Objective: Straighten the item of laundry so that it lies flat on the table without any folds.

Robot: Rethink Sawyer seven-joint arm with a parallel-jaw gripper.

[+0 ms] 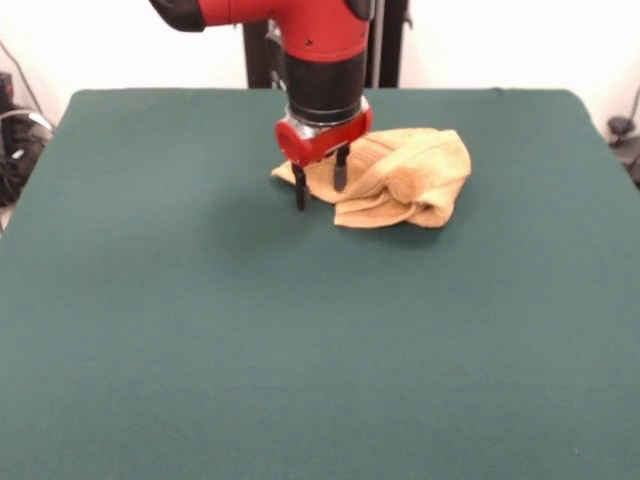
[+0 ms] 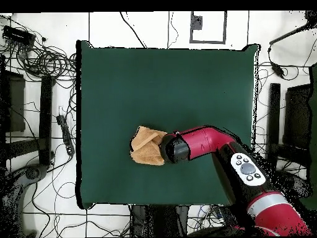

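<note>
The mustard-tan towel [image 1: 405,180] lies crumpled in a folded heap on the dark green table [image 1: 200,330], toward its far side and a little right of the middle. My gripper [image 1: 320,187] hangs at the towel's left end. Its two black fingers [image 1: 299,192] are spread apart, tips low by the towel's left corner, and nothing is held between them. In the overhead view the towel [image 2: 146,146] shows as a bunched lump on the table [image 2: 155,80], and the arm's wrist [image 2: 175,149] covers its right edge and hides the fingers.
The red arm [image 2: 217,139] reaches in from the lower right of the overhead view. Cables and stands [image 2: 43,62] lie on the floor around the table. The black pedestal [image 1: 260,45] stands behind the table's far edge.
</note>
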